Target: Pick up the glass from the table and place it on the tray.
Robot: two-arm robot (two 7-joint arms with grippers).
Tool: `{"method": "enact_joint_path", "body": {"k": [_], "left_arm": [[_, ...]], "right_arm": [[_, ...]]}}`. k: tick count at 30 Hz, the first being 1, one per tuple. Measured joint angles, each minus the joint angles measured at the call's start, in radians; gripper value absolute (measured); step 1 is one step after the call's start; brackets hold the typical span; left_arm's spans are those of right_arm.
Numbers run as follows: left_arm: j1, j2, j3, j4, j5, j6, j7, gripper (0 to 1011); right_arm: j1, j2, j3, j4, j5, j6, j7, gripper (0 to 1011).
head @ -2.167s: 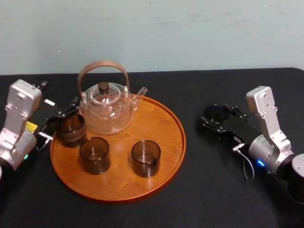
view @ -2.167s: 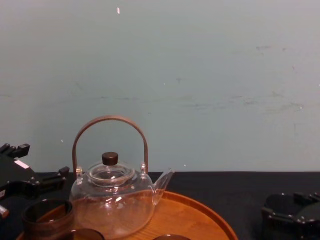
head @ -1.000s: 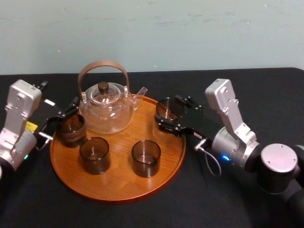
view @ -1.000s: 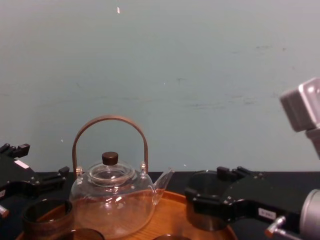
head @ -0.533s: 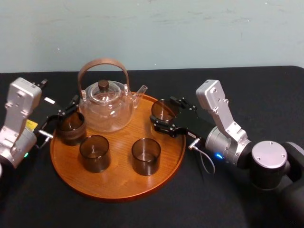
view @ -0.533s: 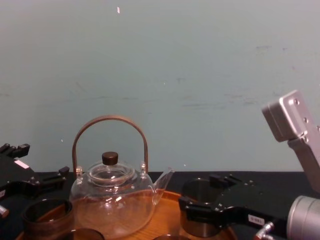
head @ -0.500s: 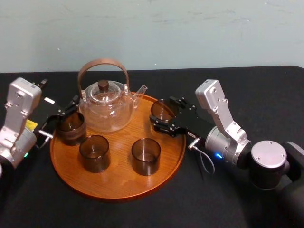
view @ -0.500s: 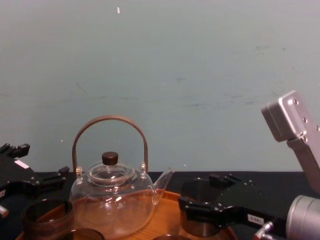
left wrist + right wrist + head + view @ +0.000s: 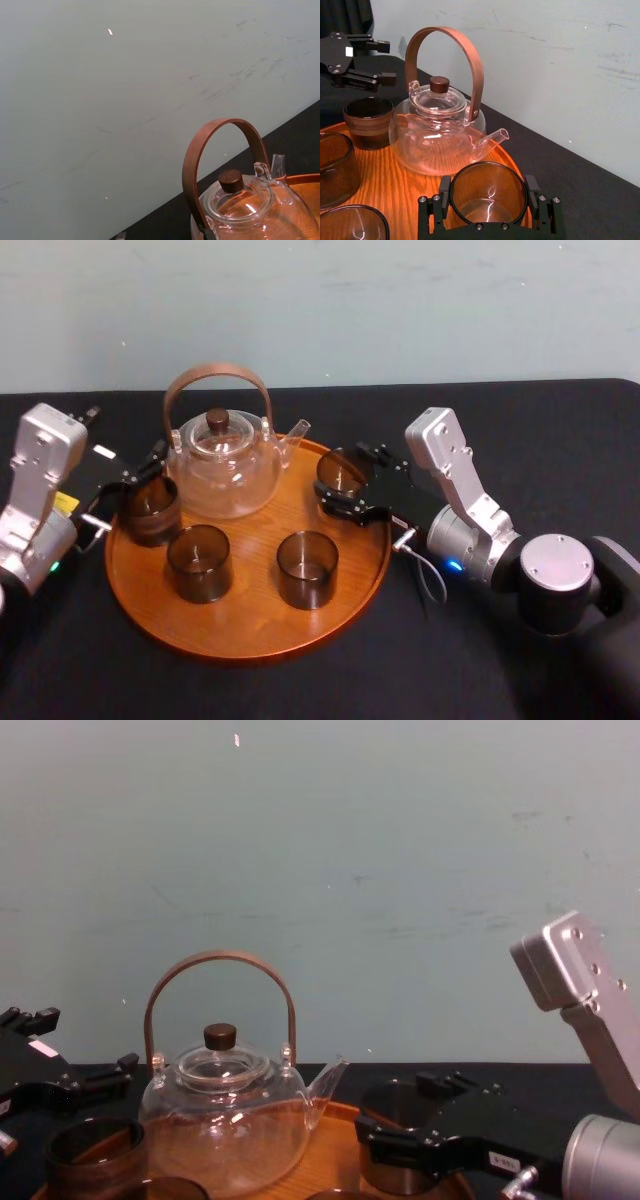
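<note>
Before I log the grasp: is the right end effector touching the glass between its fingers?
Touching. In the right wrist view, the right end effector clamps the glass, fingers against both sides.

The round orange-brown wooden tray (image 9: 250, 625) shows fine, darker grain lines. On it, the clear glass teapot (image 9: 222, 480) has a warm brown arched wooden handle (image 9: 217, 371) and a dark brown lid knob (image 9: 217, 423). The smoky brown drinking glass (image 9: 335, 468) is see-through. The three other short glasses (image 9: 199, 562) are the same smoky tint, the leftmost the darkest. The right gripper (image 9: 342, 485) is matt black on a silver-grey arm housing (image 9: 445, 455) with a small blue light (image 9: 455, 564). The left gripper (image 9: 143, 470) is black too, with a white label (image 9: 103, 453), a yellow sticker (image 9: 65, 505) and a green light (image 9: 52, 568). The table cloth (image 9: 500, 420) is plain black. The wall (image 9: 400, 310) is pale blue-green with faint scuffs.
</note>
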Motion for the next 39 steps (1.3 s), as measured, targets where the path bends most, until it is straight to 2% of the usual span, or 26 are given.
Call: {"method": "enact_joint_path", "body": {"k": [10,15,26,33,39], "left_arm": [[0.000,0.000,0.000,0.000,0.000,0.000,0.000,1002],[0.000,0.000,0.000,0.000,0.000,0.000,0.000,1001],[0.000,0.000,0.000,0.000,0.000,0.000,0.000,1001],[0.000,0.000,0.000,0.000,0.000,0.000,0.000,1001],[0.000,0.000,0.000,0.000,0.000,0.000,0.000,1001]], "right_arm": [[-0.001,0.001,0.000,-0.004,0.001,0.000,0.001,908],[-0.002,0.001,0.001,-0.005,0.002,0.000,0.002,1002],[-0.003,0.002,0.002,-0.007,0.004,0.000,0.004,1003],[-0.024,0.021,0.017,-0.060,0.031,-0.006,0.025,1002],[-0.057,0.050,0.046,-0.146,0.072,-0.016,0.036,1002]]}}
